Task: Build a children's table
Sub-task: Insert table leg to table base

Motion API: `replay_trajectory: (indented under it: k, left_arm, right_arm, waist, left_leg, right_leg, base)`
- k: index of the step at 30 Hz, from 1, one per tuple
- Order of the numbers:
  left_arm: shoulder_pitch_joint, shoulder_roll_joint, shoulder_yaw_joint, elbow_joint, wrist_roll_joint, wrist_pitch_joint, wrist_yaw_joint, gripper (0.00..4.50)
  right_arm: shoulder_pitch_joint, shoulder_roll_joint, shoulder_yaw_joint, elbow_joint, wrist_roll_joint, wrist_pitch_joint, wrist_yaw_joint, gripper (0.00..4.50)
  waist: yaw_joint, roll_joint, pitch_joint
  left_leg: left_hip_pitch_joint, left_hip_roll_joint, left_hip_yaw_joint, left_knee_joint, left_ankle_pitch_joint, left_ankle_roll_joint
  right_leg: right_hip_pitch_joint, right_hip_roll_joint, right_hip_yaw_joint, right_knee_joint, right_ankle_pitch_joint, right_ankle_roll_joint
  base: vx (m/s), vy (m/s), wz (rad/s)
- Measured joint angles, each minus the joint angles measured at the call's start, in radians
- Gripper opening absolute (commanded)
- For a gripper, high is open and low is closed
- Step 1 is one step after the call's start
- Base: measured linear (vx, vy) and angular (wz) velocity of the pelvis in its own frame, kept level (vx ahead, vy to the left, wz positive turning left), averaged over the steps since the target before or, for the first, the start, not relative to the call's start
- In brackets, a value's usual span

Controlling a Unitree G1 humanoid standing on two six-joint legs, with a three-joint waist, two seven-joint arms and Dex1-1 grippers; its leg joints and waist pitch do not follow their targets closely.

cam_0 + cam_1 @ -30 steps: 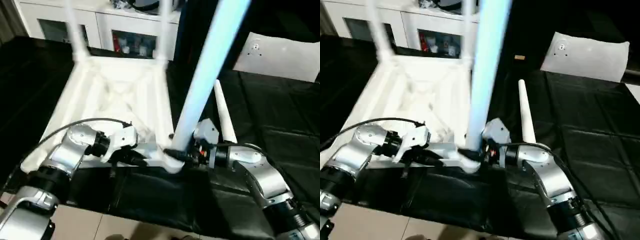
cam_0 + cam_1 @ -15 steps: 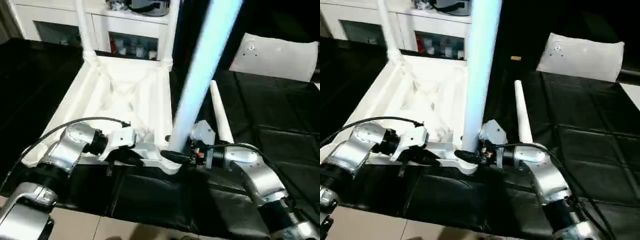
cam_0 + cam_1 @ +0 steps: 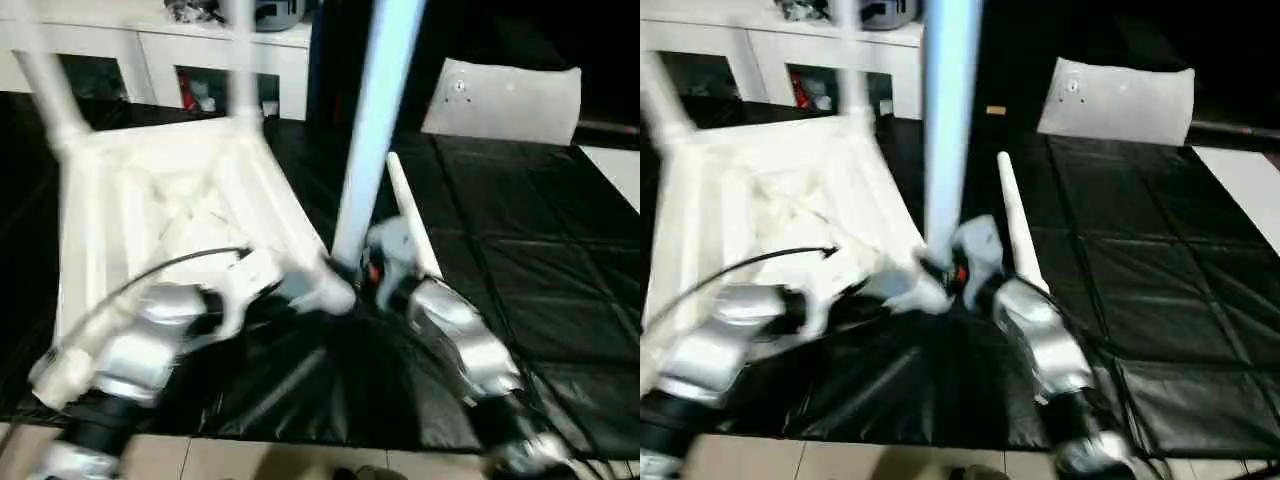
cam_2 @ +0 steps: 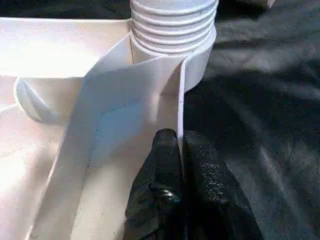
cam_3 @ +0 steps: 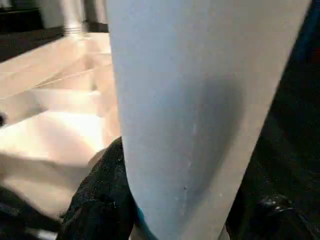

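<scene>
- Since the top (image 3: 160,190) has swung round, the left gripper (image 4: 180,150) stays clenched on its rim.
- Right gripper (image 5: 125,200) grasps the leg (image 3: 372,140); threading continues.

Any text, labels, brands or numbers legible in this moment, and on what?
None can be read.
The flat white panel carries a small mark, too small and blurred to make out.
The things behind the cabinet glass are too blurred to read.
The table top and its legs show no lettering.
</scene>
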Motion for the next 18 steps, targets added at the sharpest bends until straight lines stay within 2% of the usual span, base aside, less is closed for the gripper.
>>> replay_trajectory:
  k: [7,18]
  left_arm:
    - [-0.024,-0.006,-0.004,0.024,0.002,-0.005,0.016,0.0]
    - [-0.046,0.014,-0.031,0.048,0.004,-0.026,0.015,0.0]
  right_arm:
    - [-0.009,0.028,-0.026,0.008,0.0,0.004,-0.036,1.9]
    - [0.003,0.026,-0.033,0.003,-0.001,0.001,-0.038,1.9]
  waist:
    - [0.004,0.002,0.003]
    - [0.004,0.002,0.003]
  left_leg:
    - [0.0,0.0,0.0,-0.003,0.0,0.0]
    - [0.0,0.0,0.0,-0.005,0.0,0.0]
  right_leg:
    - [0.0,0.0,0.0,0.0,0.0,0.0]
    - [0.0,0.0,0.0,0.0,0.0,0.0]
  base:
    - [0.0,0.0,0.0]
    - [0.0,0.0,0.0]
